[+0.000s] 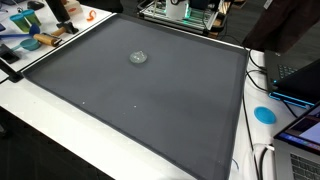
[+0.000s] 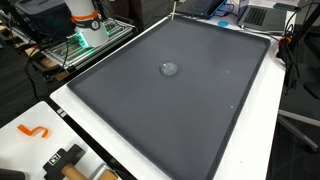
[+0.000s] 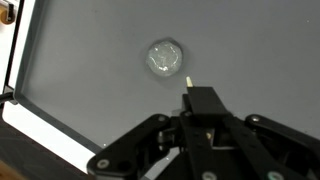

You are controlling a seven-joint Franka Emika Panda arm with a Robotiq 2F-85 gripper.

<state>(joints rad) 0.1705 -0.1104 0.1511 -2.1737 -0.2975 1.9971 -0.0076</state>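
There is one small round disc (image 1: 139, 57) and it lies flat on a big dark gray mat (image 1: 150, 110). It is see-through and a bit shiny, like a drop of clear jelly or a tiny clear lid. I cannot tell which. In both exterior views it sits alone, at about 12 o'clock from the middle of the mat (image 2: 190, 110), and the disc (image 2: 169, 69) is well away from every edge. In the wrist view the disc (image 3: 165, 58) looks bigger. Its rim is pale and its middle is grayish with soft light spots. It is not tipped or broken, and nothing touches it.
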